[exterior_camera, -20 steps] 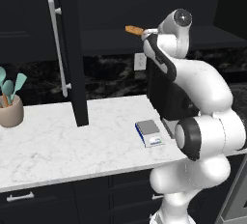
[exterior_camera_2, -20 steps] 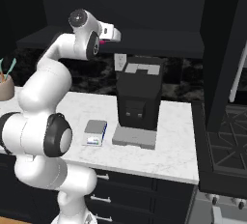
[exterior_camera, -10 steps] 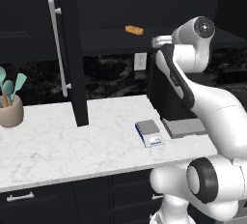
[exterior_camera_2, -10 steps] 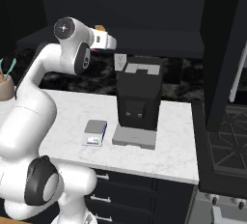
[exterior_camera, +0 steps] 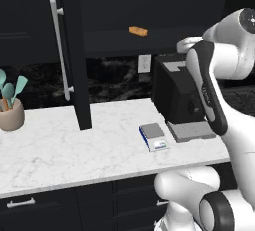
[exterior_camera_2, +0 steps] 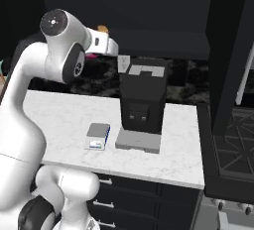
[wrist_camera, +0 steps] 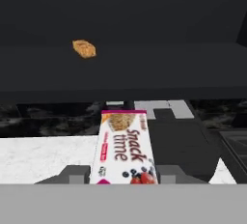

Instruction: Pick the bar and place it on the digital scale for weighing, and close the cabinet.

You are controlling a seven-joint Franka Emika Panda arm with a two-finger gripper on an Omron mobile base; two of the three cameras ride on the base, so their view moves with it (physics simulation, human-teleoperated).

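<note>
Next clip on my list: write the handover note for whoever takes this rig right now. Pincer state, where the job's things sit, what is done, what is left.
Pincer: shut on the bar, held up in front of the open cabinet shelf, above the counter.
Digital scale: on the marble counter, just left of the black machine's grey tray, top plate bare.
Cabinet: door open, swung out toward the room, silver handle facing left.
Orange-brown bar: on the shelf, not part of the job.
Done: bar picked.
Left: lower the bar onto the scale, release, then swing the cabinet door shut.
</note>
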